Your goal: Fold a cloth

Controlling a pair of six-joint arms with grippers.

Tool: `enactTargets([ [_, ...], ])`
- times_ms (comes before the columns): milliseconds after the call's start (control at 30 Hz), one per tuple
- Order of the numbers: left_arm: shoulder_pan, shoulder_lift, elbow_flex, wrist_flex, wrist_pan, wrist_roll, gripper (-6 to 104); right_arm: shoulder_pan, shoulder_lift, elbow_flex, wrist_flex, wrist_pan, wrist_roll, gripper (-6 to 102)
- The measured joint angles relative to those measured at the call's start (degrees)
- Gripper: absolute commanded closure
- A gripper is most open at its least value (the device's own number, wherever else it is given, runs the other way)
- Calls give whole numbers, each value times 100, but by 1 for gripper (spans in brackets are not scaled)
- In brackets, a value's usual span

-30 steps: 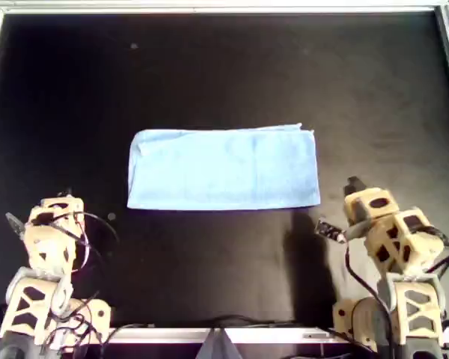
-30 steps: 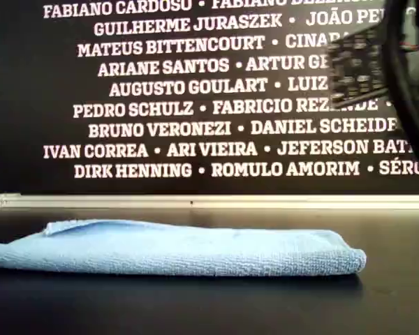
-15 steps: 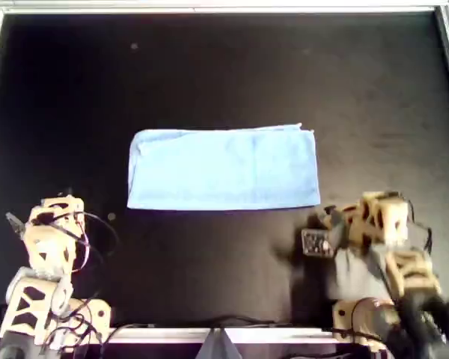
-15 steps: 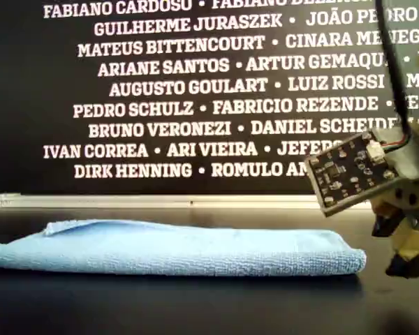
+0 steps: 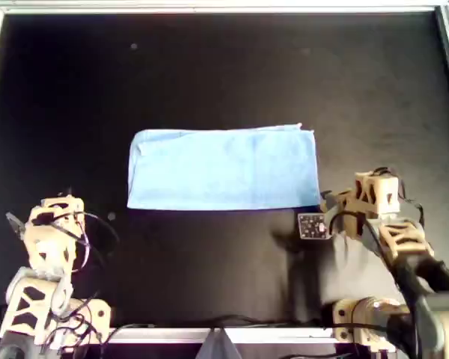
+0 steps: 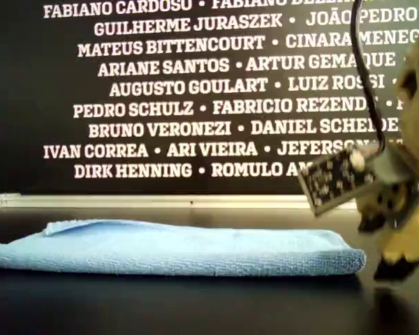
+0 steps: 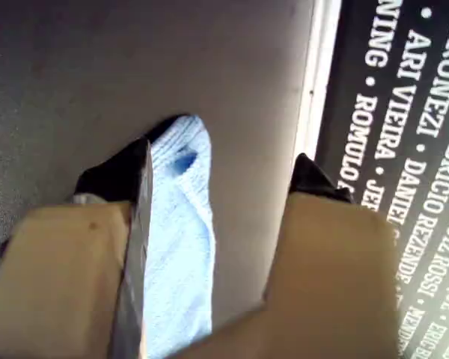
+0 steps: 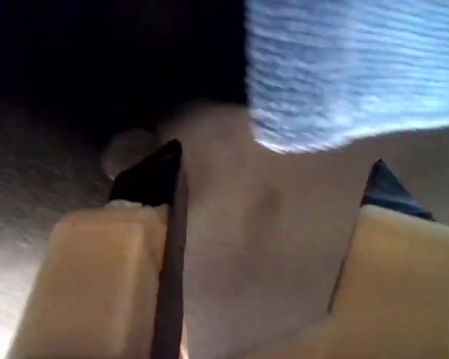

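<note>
Cloth lying flat near the centre of the black surface in the overhead view, already a long rectangle rather than a square. Seen edge-on in the exterior view as a doubled stack with a rounded fold at the exterior view's right end. Judged as one fold done; at least one more, short end over short end, probably left.

Right gripper lowered close to the cloth's corner at roughly 4 o'clock from the cloth's centre in the overhead view. Fingers spread apart, nothing between them, bare surface under the gap and the cloth's edge just beyond the tips. Not touching fabric yet, as far as can be told. Looks like the approach for the next grasp.

Left gripper parked well apart from the cloth, around 8 o'clock from its centre in the overhead view. Fingers likewise apart and empty, sighting along the cloth's length from a distance.

Likely still wanted: pinch on a corner or short edge, lift, carry across, lay down aligned.
</note>
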Motion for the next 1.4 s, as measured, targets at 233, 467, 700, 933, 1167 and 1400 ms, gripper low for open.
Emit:
enactTargets([
  [233,0,0,0,0,0,0,32,88,-527,-519,0,0,413,1],
  [467,0,0,0,0,0,0,32,519,-738,-738,0,0,510,1],
  [700,0,0,0,0,0,0,32,545,-853,-809,0,-18,510,17],
  [933,0,0,0,0,0,0,32,554,-1081,-1090,0,-70,571,53],
  [1167,0,0,0,0,0,0,32,571,-1081,-1099,0,-62,571,82],
  [1400,0,-18,0,0,0,0,32,571,-1081,-1099,0,-62,571,97],
])
